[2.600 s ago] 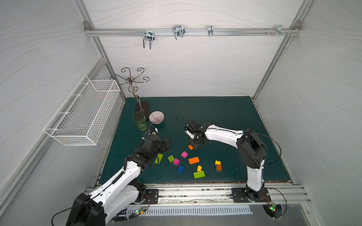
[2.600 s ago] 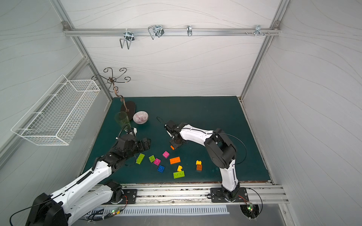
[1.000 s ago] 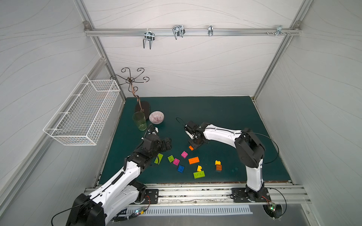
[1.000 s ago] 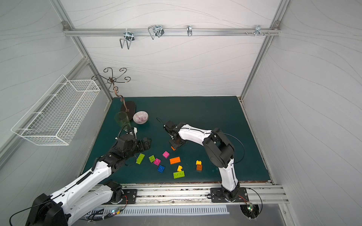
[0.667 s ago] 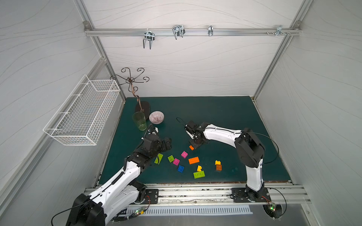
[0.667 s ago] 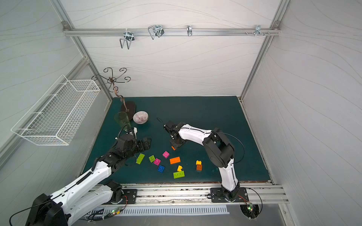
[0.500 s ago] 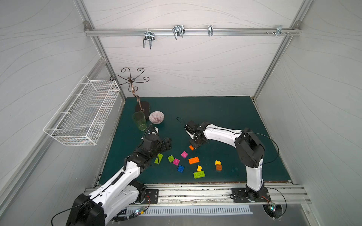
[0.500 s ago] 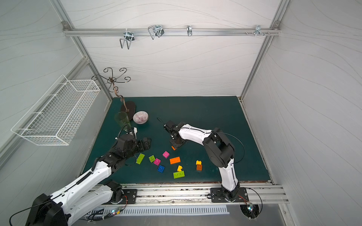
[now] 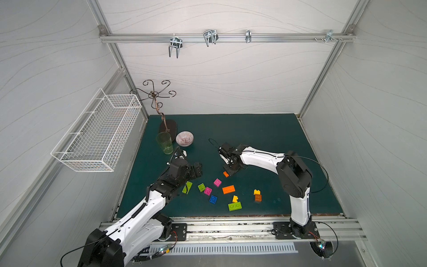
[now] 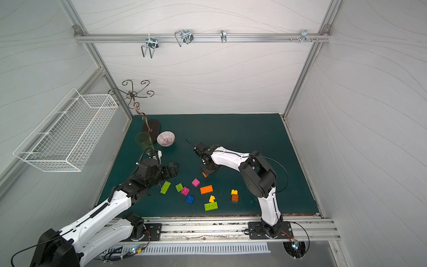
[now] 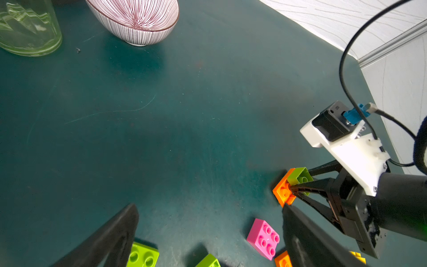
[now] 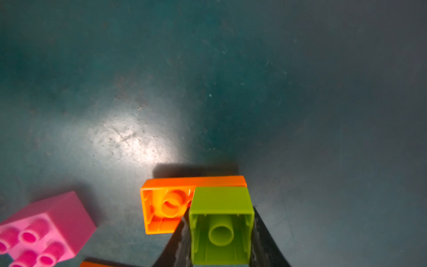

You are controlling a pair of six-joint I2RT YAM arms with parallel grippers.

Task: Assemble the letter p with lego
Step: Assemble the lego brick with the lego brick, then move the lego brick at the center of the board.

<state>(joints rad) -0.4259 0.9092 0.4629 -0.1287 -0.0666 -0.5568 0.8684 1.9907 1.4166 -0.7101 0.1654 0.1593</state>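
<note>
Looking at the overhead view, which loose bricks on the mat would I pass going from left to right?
lime oblong brick → small lime brick → magenta brick → blue brick → second magenta brick → orange oblong brick → yellow-and-lime pair → yellow-and-orange pair

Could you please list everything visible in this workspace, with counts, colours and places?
Mat: one, dark green, the work surface.
Loose bricks: eleven; three lime, three orange, two magenta, two yellow, one blue; front-middle of mat.
Held brick: one, lime, in the right gripper, beside an orange one.
Glass: one, green, back left of mat.
Bowl: one, pink-striped, beside the glass.
Stand: one, dark metal, behind the glass.
Basket: one, white wire, left wall.
Hooks: several, silver, overhead rail.
Left gripper: one, black, open above the mat.
Right gripper: one, black, shut on the held brick.
</note>
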